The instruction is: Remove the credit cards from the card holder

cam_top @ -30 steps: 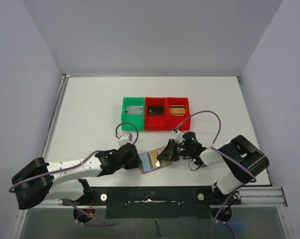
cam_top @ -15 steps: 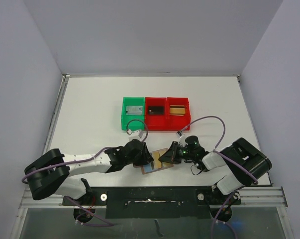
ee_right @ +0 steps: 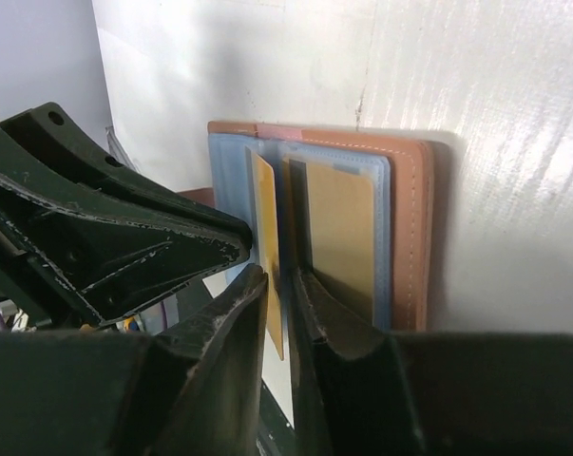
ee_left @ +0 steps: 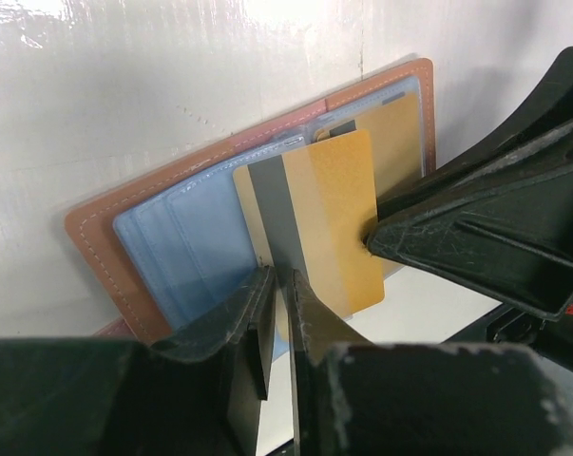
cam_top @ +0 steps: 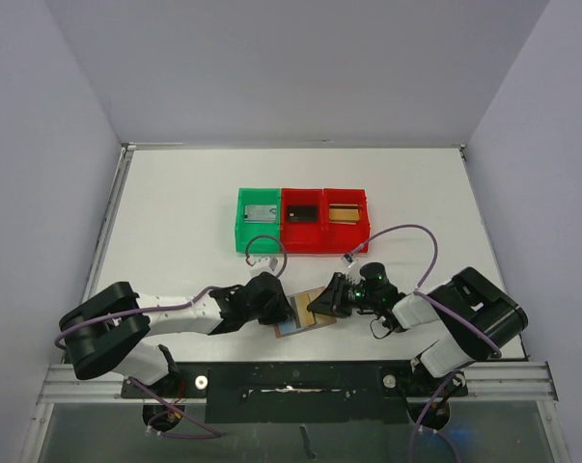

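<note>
Gripping gold black-striped plastic card (ee_left: 324,218) in left fingers (ee_left: 234,323), straddling it with right fingers (ee_right: 219,323), hold there unclear; risks bending under opposed pulls.

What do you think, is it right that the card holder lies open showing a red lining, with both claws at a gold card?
Not quite: the lining is light blue, not red; the left wrist view shows it. The card holder does lie open, with the left claw and right claw both at the gold card.

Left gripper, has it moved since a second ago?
Yes: the left gripper slid right, from under the green bin's right part to just past its right edge.
</note>
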`<state>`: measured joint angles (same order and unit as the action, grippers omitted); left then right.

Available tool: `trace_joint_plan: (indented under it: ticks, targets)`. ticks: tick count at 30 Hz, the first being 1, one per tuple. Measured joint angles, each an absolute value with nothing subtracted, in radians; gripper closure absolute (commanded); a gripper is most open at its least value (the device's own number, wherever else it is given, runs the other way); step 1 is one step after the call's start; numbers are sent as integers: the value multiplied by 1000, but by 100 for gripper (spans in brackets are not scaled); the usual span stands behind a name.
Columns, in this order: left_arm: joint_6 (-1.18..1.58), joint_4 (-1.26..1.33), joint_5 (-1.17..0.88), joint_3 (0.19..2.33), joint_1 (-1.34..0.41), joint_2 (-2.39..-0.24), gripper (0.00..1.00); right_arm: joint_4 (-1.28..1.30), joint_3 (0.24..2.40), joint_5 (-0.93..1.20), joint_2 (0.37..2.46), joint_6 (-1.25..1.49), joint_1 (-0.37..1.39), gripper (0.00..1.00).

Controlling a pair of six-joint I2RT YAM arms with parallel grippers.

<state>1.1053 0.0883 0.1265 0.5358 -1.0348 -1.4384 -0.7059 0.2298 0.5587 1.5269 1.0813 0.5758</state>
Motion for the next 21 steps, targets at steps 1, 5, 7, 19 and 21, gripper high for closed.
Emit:
trace_joint_plan:
  ticks: [1, 5, 7, 19, 21]
  targets:
    - [1108, 92, 127, 534, -1035, -1438, 89, -706, 230, 562, 1527, 1081, 576, 80]
    - [1117, 107, 127, 525, -1036, -1438, 90, -702, 248, 583, 1531, 1074, 586, 80]
    - [1119, 115, 128, 521, -1036, -1438, 90, -702, 264, 589, 1543, 1067, 600, 80]
    - [1122, 111, 140, 504, -1040, -1415, 90, -614, 310, 593, 1561, 1008, 615, 80]
    - [1122, 106, 143, 501, -1040, -1409, 90, -585, 316, 593, 1542, 994, 615, 85]
